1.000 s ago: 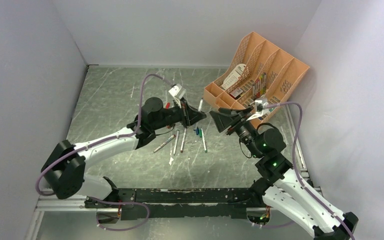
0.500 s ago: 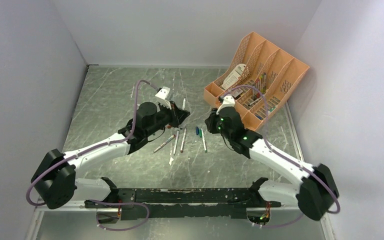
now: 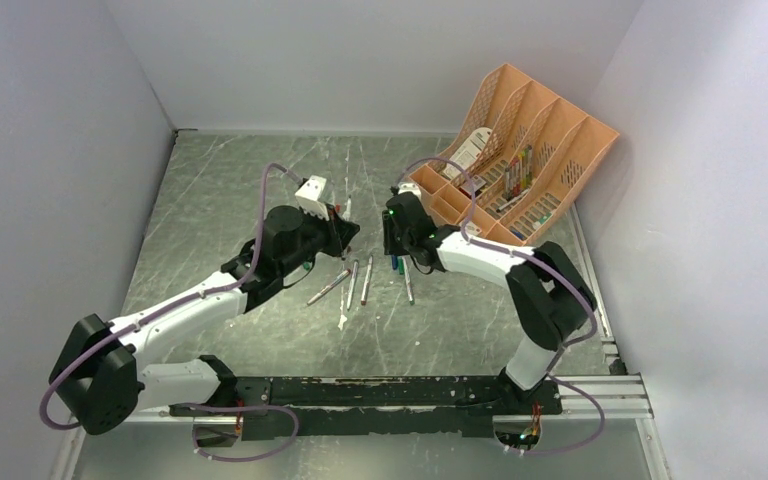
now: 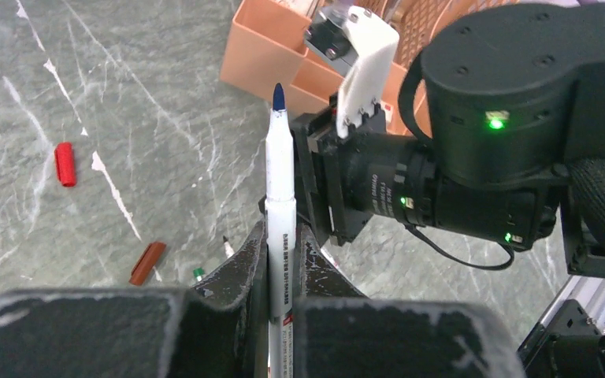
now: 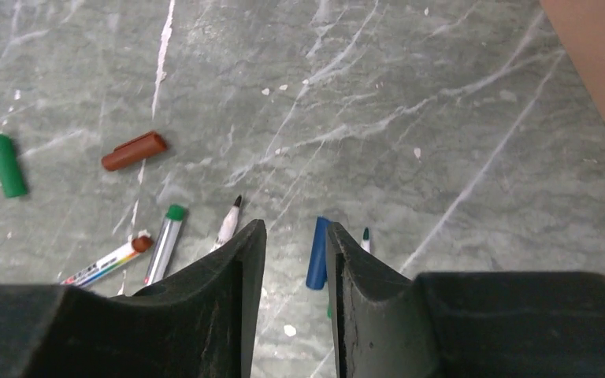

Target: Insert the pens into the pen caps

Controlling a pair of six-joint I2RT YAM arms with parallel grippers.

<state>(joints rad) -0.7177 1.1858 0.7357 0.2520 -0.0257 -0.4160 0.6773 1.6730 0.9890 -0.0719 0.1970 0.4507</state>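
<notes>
My left gripper [image 4: 281, 240] is shut on a white pen with a blue tip [image 4: 279, 173] and holds it up above the table; the pair also shows in the top view [image 3: 345, 222]. My right gripper [image 5: 293, 236] is open and empty, just above a blue cap [image 5: 317, 252] that lies beside its right finger. In the top view the right gripper [image 3: 393, 250] hangs over the row of loose pens [image 3: 352, 272]. A green cap [image 5: 6, 165], a brown cap [image 5: 133, 151] and a red cap [image 4: 64, 164] lie on the table.
An orange organiser [image 3: 520, 150] with bunched pens stands at the back right, close behind the right arm. Loose pens lie under the right gripper: one with a green end [image 5: 164, 244], one with a black tip [image 5: 227, 224], one with a green tip [image 5: 365, 239]. Grey walls close in the table.
My right arm has swung left from beside the organiser and come down over the loose pens and the blue cap. My left gripper has drawn back to the left with the pen.
</notes>
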